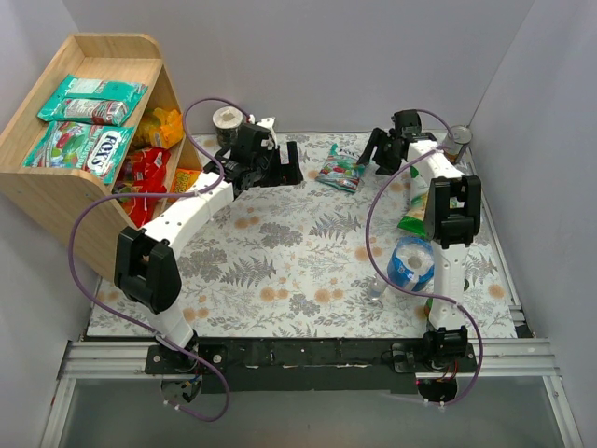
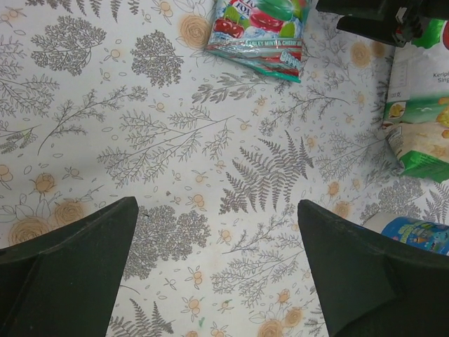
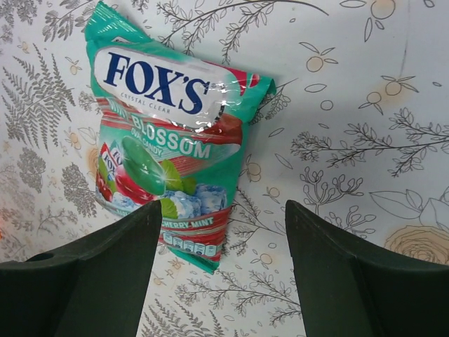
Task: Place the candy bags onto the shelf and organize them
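The light wooden tiered shelf (image 1: 56, 187) stands at the far left corner of the fern-patterned bench (image 1: 280, 271). Two flat teal glossy candy bags (image 1: 91, 100) lie on its upper tier. Red candy bags (image 1: 142, 173) and orange-yellow candy bags (image 1: 168, 126) sit on the lower one. One loose teal Fox's candy bag (image 3: 168, 161) lies flat near the middle of the bench's far edge. The right gripper (image 3: 223, 207) hangs over it, released, jaws apart, grasping nothing. The left gripper (image 2: 216, 207), near the shelf, is spread wide and empty above the bare bench.
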You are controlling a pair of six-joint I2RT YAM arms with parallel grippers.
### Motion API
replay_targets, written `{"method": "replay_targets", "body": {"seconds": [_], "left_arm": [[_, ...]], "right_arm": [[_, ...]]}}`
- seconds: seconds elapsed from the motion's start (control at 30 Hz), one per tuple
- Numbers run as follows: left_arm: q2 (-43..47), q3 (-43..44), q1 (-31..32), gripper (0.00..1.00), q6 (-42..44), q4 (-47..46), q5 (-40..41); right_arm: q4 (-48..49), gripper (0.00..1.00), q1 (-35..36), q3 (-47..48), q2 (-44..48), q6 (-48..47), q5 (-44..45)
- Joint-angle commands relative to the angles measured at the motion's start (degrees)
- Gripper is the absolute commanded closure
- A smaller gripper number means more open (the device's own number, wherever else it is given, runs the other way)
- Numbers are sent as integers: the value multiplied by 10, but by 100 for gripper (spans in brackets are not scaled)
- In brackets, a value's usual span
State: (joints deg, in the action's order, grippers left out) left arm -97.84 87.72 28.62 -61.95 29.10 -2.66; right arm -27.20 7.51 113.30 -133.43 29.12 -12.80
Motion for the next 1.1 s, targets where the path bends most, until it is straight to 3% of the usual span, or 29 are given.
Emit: {"method": "replay_targets", "body": {"seconds": [0.0, 0.23, 0.57, 0.67, 0.7, 0.77, 0.8, 0.9, 1.07], "left_arm": [[30, -10, 0, 2, -3, -16, -20], [21, -10, -1, 2, -13, -17, -37], [22, -12, -1, 2, -15, -12, -25], [25, -11, -1, 2, -15, -8, -22], [26, -11, -1, 2, -15, -8, -20], [29, -12, -1, 2, -14, -9, -17], [30, -12, -1, 2, -13, -9, -15], [29, -12, -1, 2, -13, -7, -11], [28, -11, -1, 2, -15, -2, -11]], "right_arm": [[13, 21, 3, 1, -10, -24, -18], [24, 22, 7, 4, -45, -28, -74], [14, 30, 21, 32, -75, 4, -59], [11, 39, 23, 36, -77, 3, -52], [12, 49, 22, 36, -77, 3, -50], [10, 59, 22, 39, -78, 2, -47], [9, 73, 22, 40, -78, 3, -46], [4, 96, 23, 43, -76, 2, -40], [7, 99, 22, 38, -51, 4, -52]]}}
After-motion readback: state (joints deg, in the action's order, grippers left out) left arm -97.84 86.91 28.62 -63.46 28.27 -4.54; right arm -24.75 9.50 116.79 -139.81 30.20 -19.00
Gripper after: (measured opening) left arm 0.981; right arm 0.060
